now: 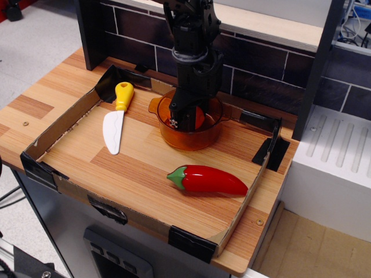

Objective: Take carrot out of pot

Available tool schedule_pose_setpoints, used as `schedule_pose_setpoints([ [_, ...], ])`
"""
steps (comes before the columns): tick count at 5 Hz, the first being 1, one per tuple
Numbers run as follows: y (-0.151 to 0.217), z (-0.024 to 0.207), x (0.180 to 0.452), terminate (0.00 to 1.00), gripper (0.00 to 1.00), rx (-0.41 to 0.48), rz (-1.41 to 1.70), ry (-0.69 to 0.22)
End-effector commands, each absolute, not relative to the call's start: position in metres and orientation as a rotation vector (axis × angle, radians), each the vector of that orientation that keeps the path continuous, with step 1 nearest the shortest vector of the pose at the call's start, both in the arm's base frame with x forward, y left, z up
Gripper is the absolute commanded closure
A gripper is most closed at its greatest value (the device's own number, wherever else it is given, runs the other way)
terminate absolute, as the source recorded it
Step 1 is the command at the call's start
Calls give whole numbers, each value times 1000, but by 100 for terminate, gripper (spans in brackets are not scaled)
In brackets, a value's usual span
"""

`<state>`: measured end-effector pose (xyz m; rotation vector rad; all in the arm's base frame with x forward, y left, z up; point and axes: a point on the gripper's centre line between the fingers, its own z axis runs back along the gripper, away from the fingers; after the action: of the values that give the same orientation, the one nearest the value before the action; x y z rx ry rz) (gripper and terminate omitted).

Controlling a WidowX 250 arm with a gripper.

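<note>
The amber translucent pot (204, 135) stands at the back middle of the cardboard tray. The small orange carrot (199, 117) is inside it, partly showing at rim height. My black gripper (184, 120) reaches down into the pot from above. Its near finger (176, 117) presses against the carrot's left side and the far finger is hidden behind it. The jaws look closed on the carrot, which is still within the pot's rim.
A red pepper with a green stem (208, 179) lies in front of the pot. A toy knife with a yellow handle (116, 119) lies to the left. The low cardboard tray wall (58, 124) rings the work area. A dark brick wall stands behind.
</note>
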<state>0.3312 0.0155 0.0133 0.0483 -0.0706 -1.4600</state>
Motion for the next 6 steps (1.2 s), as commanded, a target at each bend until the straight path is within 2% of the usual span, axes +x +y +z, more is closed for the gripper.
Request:
schedule_pose_setpoints([
  [1,21,46,326,0,100,98,-1438,-155],
  [2,21,80,325,0,100,143,-1369,-248],
  [3,26,113,321,0,100,139,-1310,-321],
  [4,37,119,298,0,100,117,-1313,-301],
  [6,63,97,247,0,100,117,-1366,-205],
])
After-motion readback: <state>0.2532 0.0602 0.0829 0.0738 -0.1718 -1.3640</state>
